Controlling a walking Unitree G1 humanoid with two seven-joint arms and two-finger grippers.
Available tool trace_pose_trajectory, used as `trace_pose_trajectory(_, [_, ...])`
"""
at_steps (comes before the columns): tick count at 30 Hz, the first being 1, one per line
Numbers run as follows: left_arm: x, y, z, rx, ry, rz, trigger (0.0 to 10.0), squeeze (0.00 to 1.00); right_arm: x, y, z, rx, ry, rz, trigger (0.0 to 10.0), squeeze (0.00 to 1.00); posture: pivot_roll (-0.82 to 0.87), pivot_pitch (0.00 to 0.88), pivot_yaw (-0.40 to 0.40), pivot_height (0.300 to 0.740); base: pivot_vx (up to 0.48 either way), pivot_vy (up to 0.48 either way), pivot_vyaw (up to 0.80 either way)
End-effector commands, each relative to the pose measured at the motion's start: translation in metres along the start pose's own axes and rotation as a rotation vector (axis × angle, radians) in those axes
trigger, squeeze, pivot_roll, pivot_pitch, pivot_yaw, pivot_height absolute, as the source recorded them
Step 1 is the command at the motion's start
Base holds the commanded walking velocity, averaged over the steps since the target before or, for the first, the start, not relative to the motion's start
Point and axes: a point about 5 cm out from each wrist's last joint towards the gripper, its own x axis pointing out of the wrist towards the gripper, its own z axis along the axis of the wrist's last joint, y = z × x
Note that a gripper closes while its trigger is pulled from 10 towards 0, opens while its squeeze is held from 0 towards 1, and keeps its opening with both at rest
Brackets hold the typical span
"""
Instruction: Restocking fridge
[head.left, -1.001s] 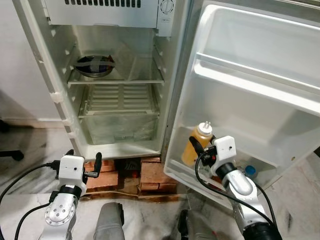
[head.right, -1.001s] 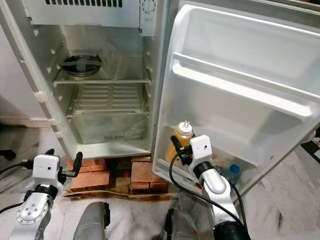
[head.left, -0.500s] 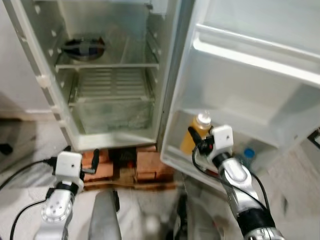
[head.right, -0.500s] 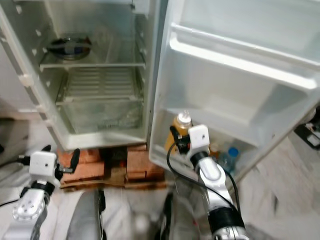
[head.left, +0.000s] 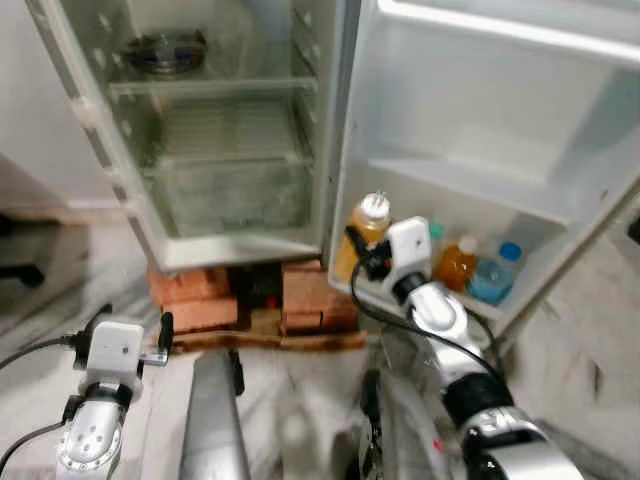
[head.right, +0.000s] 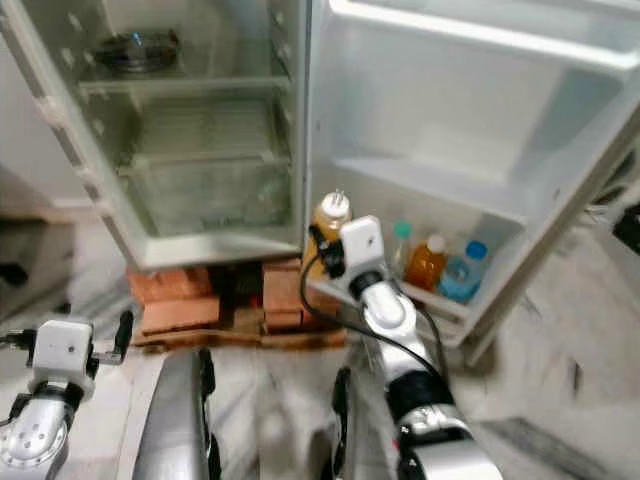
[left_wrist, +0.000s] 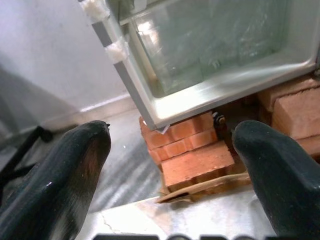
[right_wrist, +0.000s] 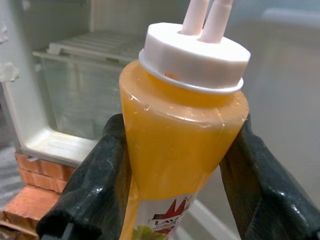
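The right gripper (right_wrist: 175, 165) has its jaws closed around the waist of an orange sauce bottle (right_wrist: 180, 145), both black fingers (right_wrist: 90, 185) pressed flat to its sides. The bottle is being lowered upright toward the inner end of the fridge door's bottom shelf (head.left: 470, 305). The left gripper (left_wrist: 172, 150) hangs low with its jaws spread wide, holding nothing.

The right wrist view shows the bottle's white twin-nozzle cap (right_wrist: 195, 55) and part of a printed label. The head views show what sits on the shelf: what looks like a green-capped bottle (head.left: 436, 233), an orange bottle (head.left: 458, 264) and a blue-capped bottle (head.left: 490, 276), all blurred.

The fridge (head.left: 215, 130) stands open on red bricks (left_wrist: 192, 155) over a marbled floor (head.left: 300, 420). A dark round dish (head.left: 165, 50) rests on its upper shelf.
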Motion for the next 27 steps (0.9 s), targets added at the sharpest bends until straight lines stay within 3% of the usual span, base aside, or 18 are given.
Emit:
trace_pose_trajectory(1, [-0.002,0.004,0.012,0.012,-0.04,0.002,10.0,0.0,0.004,-0.011,0.01,-0.047,-0.034,-0.046,10.0,0.0,0.13,0.158,-0.056,0.527,0.0,0.0,0.0])
trace_pose_trajectory(5, [-0.011,0.007,0.014,0.022,-0.036,-0.005,10.0,0.0,0.008,-0.014,0.017,-0.092,-0.064,-0.069,10.0,0.0,0.15,0.21,-0.062,0.527,0.0,0.0,0.0])
trace_pose_trajectory(9, [-0.019,0.015,0.018,0.041,-0.03,0.026,10.0,0.0,0.023,-0.022,0.041,-0.222,-0.143,-0.13,10.0,0.0,0.19,0.262,-0.08,0.527,0.0,0.0,0.0])
trace_pose_trajectory(14, [-0.029,0.02,0.021,0.046,-0.028,0.047,10.0,0.0,0.031,-0.025,0.048,-0.24,-0.144,-0.158,10.0,0.0,0.2,0.296,-0.082,0.527,0.0,0.0,0.0])
trace_pose_trajectory(19, [-0.041,0.017,0.027,0.072,-0.029,0.028,10.0,0.0,0.036,-0.021,0.046,-0.365,-0.117,-0.157,10.0,0.0,0.24,0.339,-0.093,0.527,0.0,0.0,0.0])
trace_pose_trajectory(27, [-0.055,0.016,0.028,0.068,0.002,0.051,10.0,0.0,0.031,-0.008,0.017,-0.367,0.034,-0.094,10.0,0.0,0.27,0.362,-0.121,0.527,0.0,0.0,0.0])
